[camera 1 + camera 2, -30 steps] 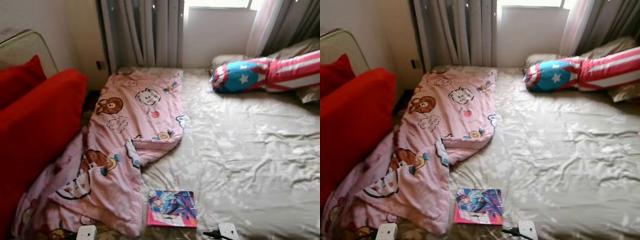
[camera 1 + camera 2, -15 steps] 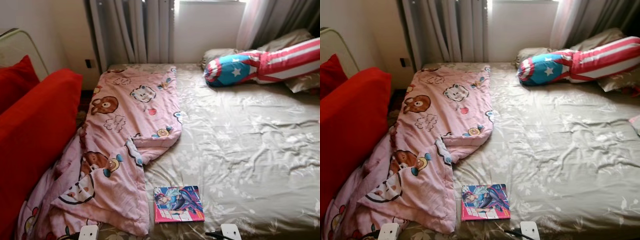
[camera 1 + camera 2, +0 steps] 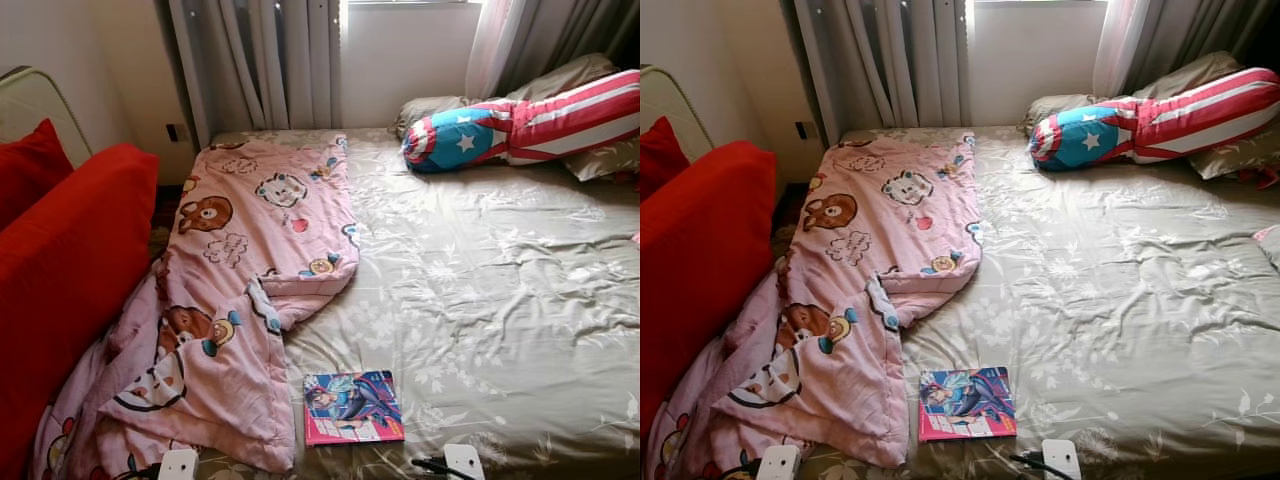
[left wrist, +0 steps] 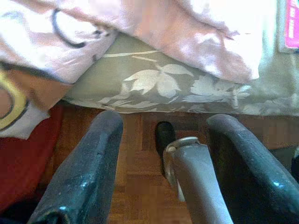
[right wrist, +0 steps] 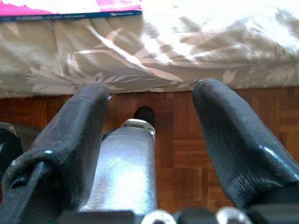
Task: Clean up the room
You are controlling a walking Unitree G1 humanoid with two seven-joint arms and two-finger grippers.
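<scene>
Since a second ago the whole picture has slid: the head camera now sits a little farther back and higher, so more of the near part of the bed shows and the blur has gone; the things on the bed lie where they lay.

No box, basket or bin is in view. What lies loose is all on the bed's olive, leaf-printed sheet. A pink cartoon blanket runs along the robot's left side of the bed, its long axis from the curtains at the far end down to the near edge, where it spills over the side toward the red cushion. Just beside its near corner lies a picture book, flat, cover up, its pink spine edge toward the robot and its sides nearly square to the bed edge. At the far right a star-and-stripe bolster lies with its long axis across the bed, blue starred end toward the middle, resting against the pillows.

Both arms hang low at the foot of the bed. The left tool is over the parquet floor below the blanket's hanging edge, its fingers spread apart and holding nothing. The right tool is likewise over the floor below the mattress edge under the book, fingers apart and empty.
</scene>
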